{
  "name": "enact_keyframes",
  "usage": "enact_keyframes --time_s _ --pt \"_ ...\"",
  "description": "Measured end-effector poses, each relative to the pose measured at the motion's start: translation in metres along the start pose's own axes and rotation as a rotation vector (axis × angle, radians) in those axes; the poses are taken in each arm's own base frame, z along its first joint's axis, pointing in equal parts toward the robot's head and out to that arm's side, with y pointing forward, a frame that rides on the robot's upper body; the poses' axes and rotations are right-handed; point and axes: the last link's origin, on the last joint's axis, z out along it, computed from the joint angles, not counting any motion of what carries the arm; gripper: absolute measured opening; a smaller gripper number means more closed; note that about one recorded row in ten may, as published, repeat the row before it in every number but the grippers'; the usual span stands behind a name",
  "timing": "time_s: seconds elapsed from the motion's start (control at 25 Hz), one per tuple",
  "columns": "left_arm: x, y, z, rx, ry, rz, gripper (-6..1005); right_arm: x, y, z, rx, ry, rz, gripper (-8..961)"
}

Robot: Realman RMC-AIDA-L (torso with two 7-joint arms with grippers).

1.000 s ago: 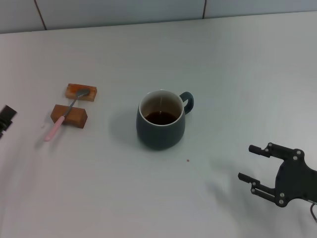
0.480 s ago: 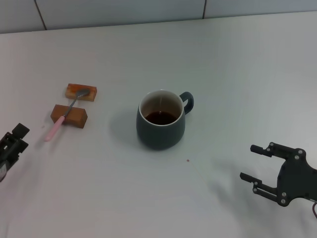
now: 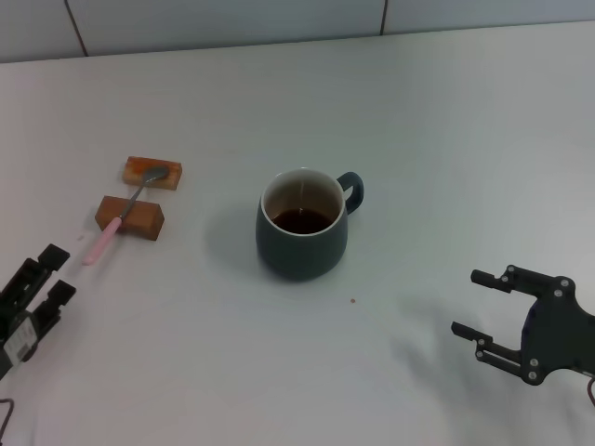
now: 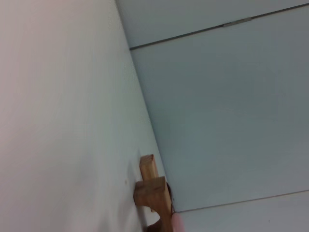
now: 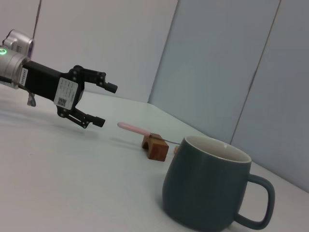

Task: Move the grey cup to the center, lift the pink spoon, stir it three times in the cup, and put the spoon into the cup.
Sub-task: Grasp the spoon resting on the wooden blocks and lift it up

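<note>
1. One step looks done, judging from how things lie: the grey cup (image 3: 302, 237) stands upright about mid-table, its handle turned toward the robot's right and the far side, with dark liquid low inside. Lifting the spoon, three stirs and dropping it into the cup are all left.

2. The pink spoon (image 3: 119, 219) is untouched. It lies well to the robot's left of the cup, bridged across two brown blocks: its metal bowl rests on the far block (image 3: 152, 172), its stem crosses the near block (image 3: 129, 216), and the pink handle sticks out past the near block toward the robot, raised off the table (image 3: 446, 130), as the right wrist view shows.

3. The left gripper (image 3: 45, 278) is the one at work. Its fingers are spread apart with nothing between them, seen plainly in the right wrist view (image 5: 99, 104). It sits farther left of the cup than the spoon, just on the robot's side of the pink handle tip, near it but not touching.

4. My reading: the raised handle end points roughly at the gap between the fingers, so the next step is likely a short advance and a pinch on the handle.

5. The right gripper (image 3: 476, 304) is idle, low and to the right of the cup, well apart from it, its fingers open and empty.
</note>
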Motion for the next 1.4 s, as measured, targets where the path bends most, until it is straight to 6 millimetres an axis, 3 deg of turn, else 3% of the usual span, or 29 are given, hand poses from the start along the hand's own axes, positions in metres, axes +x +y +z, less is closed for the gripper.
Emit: enact_keyframes --time_s 1.4 --pt "-0.003 0.002 0.034 0.009 -0.014 -0.158 829 -0.001 0.005 -0.004 0.009 -0.015 0.011 622"
